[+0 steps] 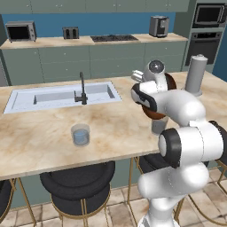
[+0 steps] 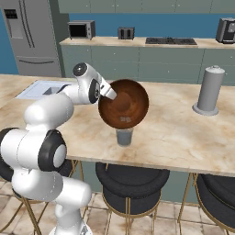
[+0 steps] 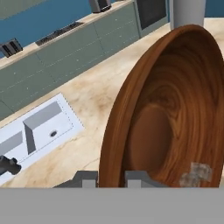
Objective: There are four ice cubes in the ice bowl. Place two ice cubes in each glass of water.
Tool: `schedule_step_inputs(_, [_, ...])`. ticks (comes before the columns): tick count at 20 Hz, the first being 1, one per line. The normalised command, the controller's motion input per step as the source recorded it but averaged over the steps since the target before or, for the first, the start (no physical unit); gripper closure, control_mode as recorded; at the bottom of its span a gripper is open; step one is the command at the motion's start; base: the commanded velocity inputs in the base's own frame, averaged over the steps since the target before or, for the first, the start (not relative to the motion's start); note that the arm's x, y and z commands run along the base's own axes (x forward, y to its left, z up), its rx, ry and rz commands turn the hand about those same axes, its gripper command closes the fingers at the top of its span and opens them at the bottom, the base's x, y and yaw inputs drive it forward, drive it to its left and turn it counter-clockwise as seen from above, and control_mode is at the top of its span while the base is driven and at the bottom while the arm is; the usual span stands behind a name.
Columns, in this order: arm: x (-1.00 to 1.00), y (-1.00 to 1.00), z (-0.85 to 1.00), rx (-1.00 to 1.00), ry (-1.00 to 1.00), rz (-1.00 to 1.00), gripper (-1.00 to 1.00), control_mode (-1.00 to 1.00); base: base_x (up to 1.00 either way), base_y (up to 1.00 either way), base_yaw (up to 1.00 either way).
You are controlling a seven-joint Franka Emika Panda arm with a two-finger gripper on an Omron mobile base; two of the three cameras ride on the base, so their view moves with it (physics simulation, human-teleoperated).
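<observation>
My white arm (image 2: 50, 114) is rising from the base, bending at the elbow and reaching forward. My gripper (image 3: 111, 178) is clamping its two fingers tightly, wrist rolled sideways.

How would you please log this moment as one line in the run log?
gripper: shut on ice bowl rim | ice bowl: lifted, tipped steeply over near glass | ice cubes: at bowl's low edge | far glass: on counter

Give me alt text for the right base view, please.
The gripper holds the wooden ice bowl by its rim, tipped steeply over a glass of water on the marble counter, with pale ice cubes low inside the bowl.
</observation>
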Motion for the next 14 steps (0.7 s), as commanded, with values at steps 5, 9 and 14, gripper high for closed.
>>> schedule_step_inputs(5, [0.0,0.0,0.0,0.01,-0.03,0.0,1.0,-1.0,0.0,0.0,0.0])
schedule_step_inputs(9, [0.0,0.0,0.01,0.02,-0.02,0.0,1.0,-1.0,0.0,0.0,0.0])
schedule_step_inputs(14, [0.0,0.01,0.06,0.03,-0.01,0.0,1.0,-1.0,0.0,0.0,0.0])
